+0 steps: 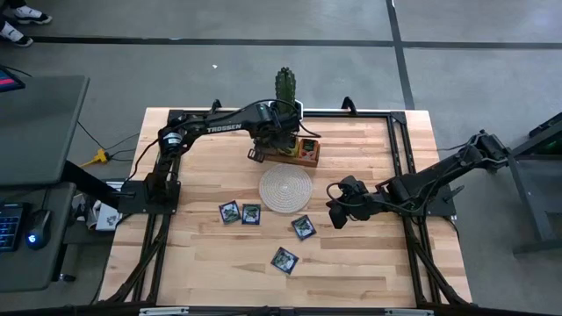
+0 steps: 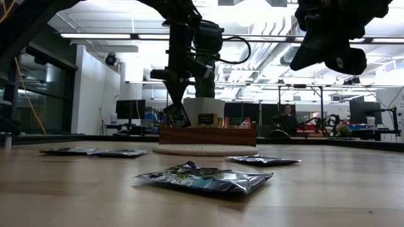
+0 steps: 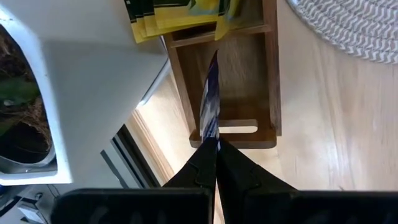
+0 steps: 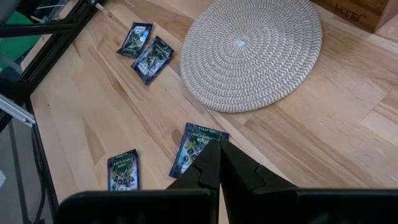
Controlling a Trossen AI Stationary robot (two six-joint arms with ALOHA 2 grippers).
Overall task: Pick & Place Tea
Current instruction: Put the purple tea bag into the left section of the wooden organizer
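High view: left gripper (image 1: 260,154) sits over the left end of the wooden tray (image 1: 309,151), jaws pinched on a dark blue sachet (image 3: 210,102) held edge-on. Left wrist view shows that sachet hanging straight past the jaws, over the tray's empty compartment, with yellow sachets (image 3: 180,15) in the next compartment beyond and a white pot (image 3: 93,81) beside. Right gripper (image 1: 338,215) hovers above the worktop (image 1: 369,263) with jaws closed and empty; one sachet (image 4: 198,149) lies right below them, another (image 4: 122,169) to the side, two more (image 4: 144,48) farther off past the round mat (image 4: 252,50). All four loose sachets lie flat on the worktop near the mat.
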